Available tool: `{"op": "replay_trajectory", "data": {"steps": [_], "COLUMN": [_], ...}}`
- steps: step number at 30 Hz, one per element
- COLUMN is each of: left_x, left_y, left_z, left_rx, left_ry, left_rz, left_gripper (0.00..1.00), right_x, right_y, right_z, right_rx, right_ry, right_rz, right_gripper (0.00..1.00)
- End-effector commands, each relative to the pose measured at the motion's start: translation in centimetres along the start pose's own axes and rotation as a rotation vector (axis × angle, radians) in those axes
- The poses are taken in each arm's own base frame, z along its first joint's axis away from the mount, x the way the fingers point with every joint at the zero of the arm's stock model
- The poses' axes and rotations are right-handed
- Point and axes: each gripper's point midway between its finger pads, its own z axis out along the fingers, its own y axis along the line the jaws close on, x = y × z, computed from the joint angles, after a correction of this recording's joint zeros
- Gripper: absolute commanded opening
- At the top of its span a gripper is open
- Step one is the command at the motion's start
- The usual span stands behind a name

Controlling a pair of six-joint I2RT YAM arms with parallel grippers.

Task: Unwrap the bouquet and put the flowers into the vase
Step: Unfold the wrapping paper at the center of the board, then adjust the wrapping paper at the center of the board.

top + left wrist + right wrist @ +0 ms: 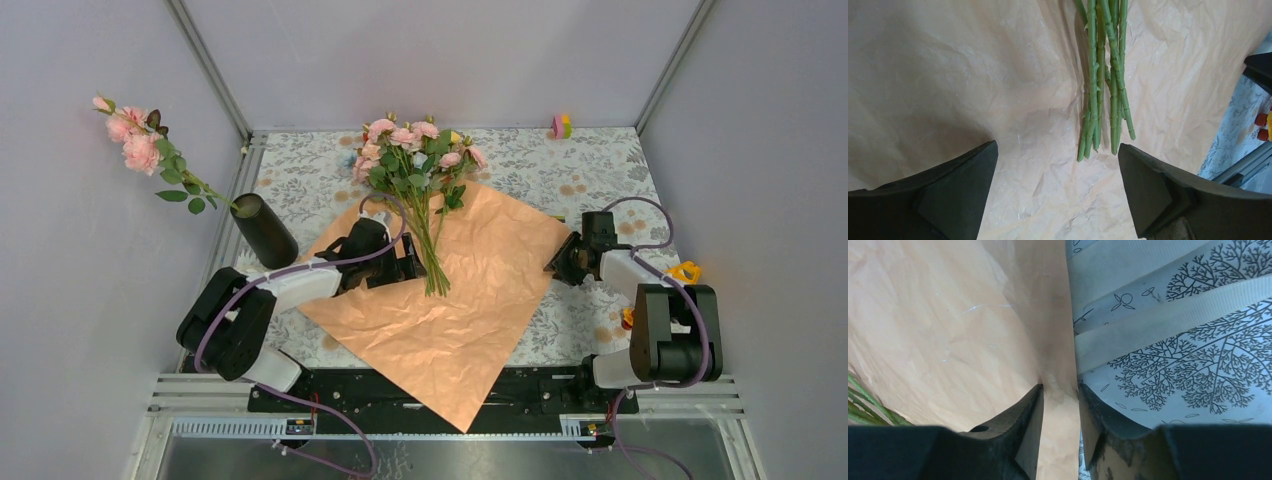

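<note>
The bouquet (425,190) lay unwrapped in the middle of the worktop (590,160). Its single sheet of paper (470,310) was spread flat, and the loose flowers (412,150) rested on it, heads toward the far edge and cut ends toward the arms. One spray of pink roses (138,145) stood in the one black vase (263,230) at the left edge, so the placing looked begun but mostly undone. The bunch on the paper showed about six stems (1100,100), too overlapped for a sure count.

The left arm (300,285) held its jaws spread wide just short of the stem ends, gripping nothing. The right arm (625,265) had its jaws drawn narrow around the paper's right edge. They had not yet actually clamped the paper.
</note>
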Motion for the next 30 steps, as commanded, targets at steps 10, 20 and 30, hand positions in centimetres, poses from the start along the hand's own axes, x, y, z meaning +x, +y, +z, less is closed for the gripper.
{"op": "replay_trajectory", "data": {"steps": [10, 20, 30], "left_x": [-1.5, -3.3, -4.9], "left_y": [0.0, -0.2, -0.2], "left_z": [1.6, 3.8, 5.9], "left_rx": [0.049, 0.048, 0.026], "left_ry": [-0.045, -0.084, -0.108], "left_rz": [-0.061, -0.096, -0.116], "left_gripper": [0.99, 0.99, 0.99], "right_x": [-1.7, -4.5, -7.7], "right_y": [1.3, 2.7, 4.2], "right_z": [1.5, 2.7, 4.0], "right_rx": [-0.032, -0.037, -0.055], "right_ry": [0.007, -0.006, -0.023], "right_rz": [0.01, -0.001, 0.009], "right_gripper": [0.08, 0.02, 0.01]}}
